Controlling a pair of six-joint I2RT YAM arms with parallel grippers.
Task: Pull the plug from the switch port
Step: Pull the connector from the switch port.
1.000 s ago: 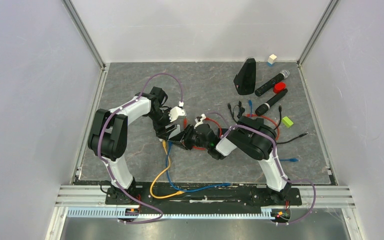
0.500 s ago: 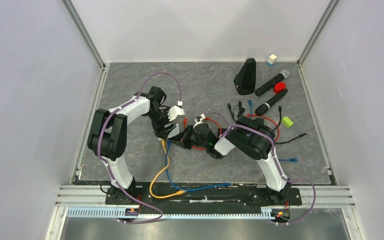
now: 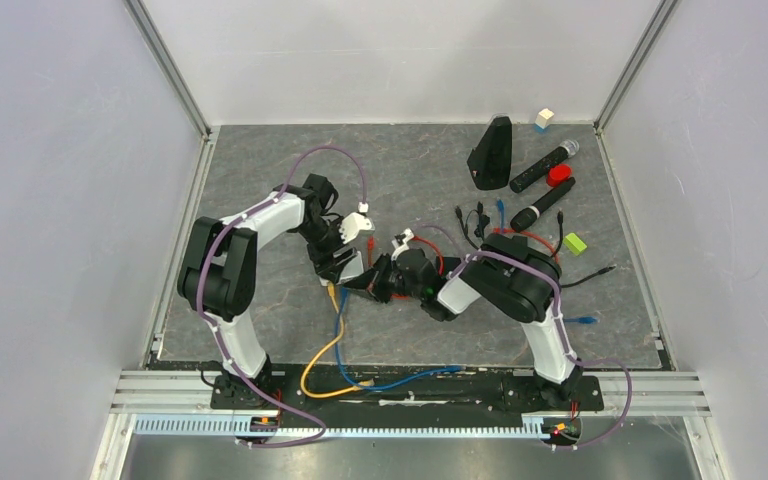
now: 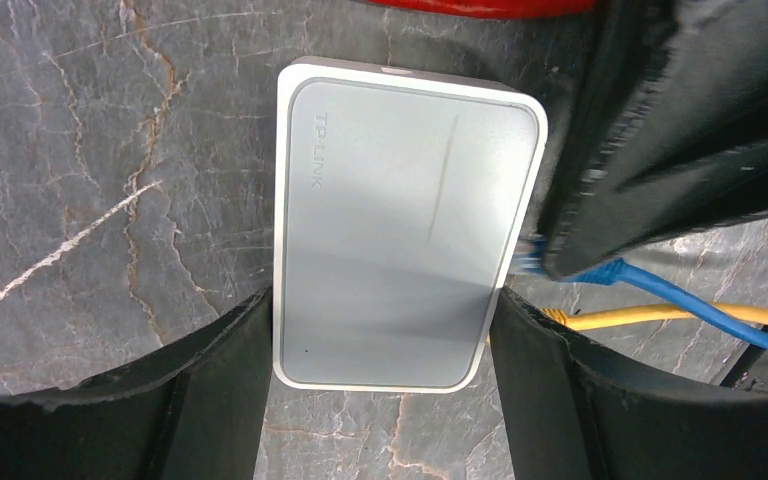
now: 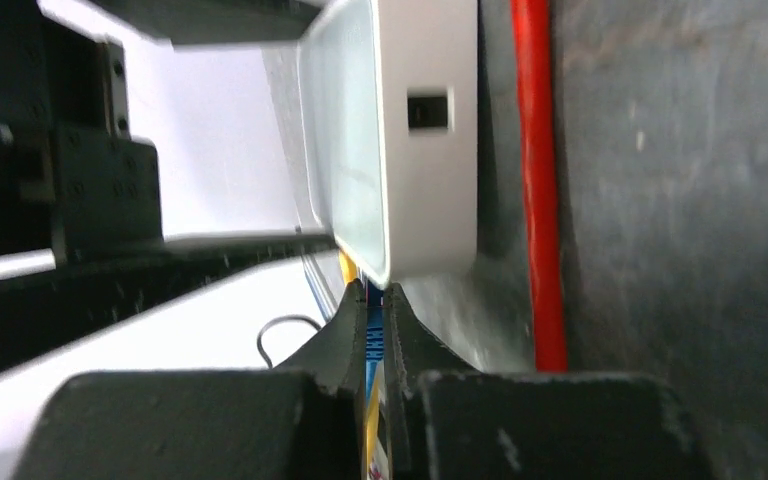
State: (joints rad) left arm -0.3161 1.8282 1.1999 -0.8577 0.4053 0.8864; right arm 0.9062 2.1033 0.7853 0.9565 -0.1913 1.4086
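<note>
The switch (image 4: 405, 230) is a flat white box lying on the dark mat. My left gripper (image 4: 382, 305) straddles its near end, with a finger pressed against each long side. Two cables, a blue one (image 4: 660, 290) and a yellow one (image 4: 660, 318), run into the switch's front side. In the right wrist view, my right gripper (image 5: 372, 300) is shut on the blue plug (image 5: 372, 335) right at the switch's (image 5: 430, 150) port edge. From above, both grippers meet at the switch (image 3: 352, 265) mid-table.
A red cable (image 5: 540, 200) lies along the far side of the switch. At the back right are a black wedge (image 3: 492, 153), two microphones (image 3: 542, 167), a red cap (image 3: 560, 175), a green block (image 3: 574, 243) and loose black cables (image 3: 590, 277).
My right gripper has shut on the blue plug. Both grippers and the switch have shifted slightly on the mat.
</note>
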